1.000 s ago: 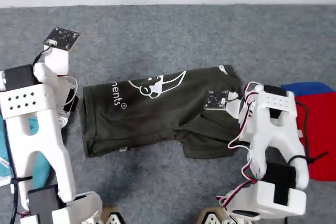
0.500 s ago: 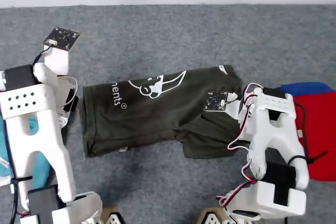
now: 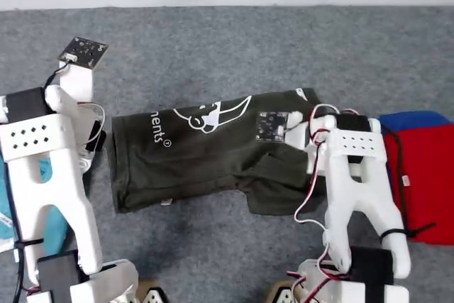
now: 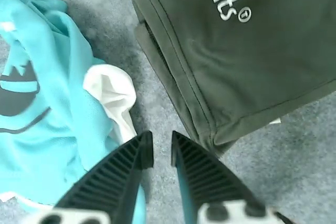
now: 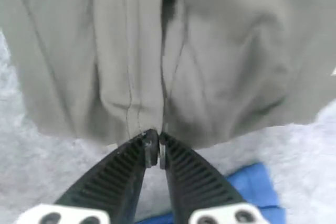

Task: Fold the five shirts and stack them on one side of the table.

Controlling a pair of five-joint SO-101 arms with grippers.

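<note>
Right arm (image 3: 352,168) covers dark shirt's (image 3: 206,154) end (gripper (image 5: 157,146) shut above it).

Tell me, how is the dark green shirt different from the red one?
The dark green shirt has white print showing; the red shirt looks plain. The dark green shirt lies wide and rumpled in the middle of the table; the red shirt sits neat at one side. The dark green shirt lies straight on the table, while the red shirt rests on a blue shirt. Both lie flat.
</note>
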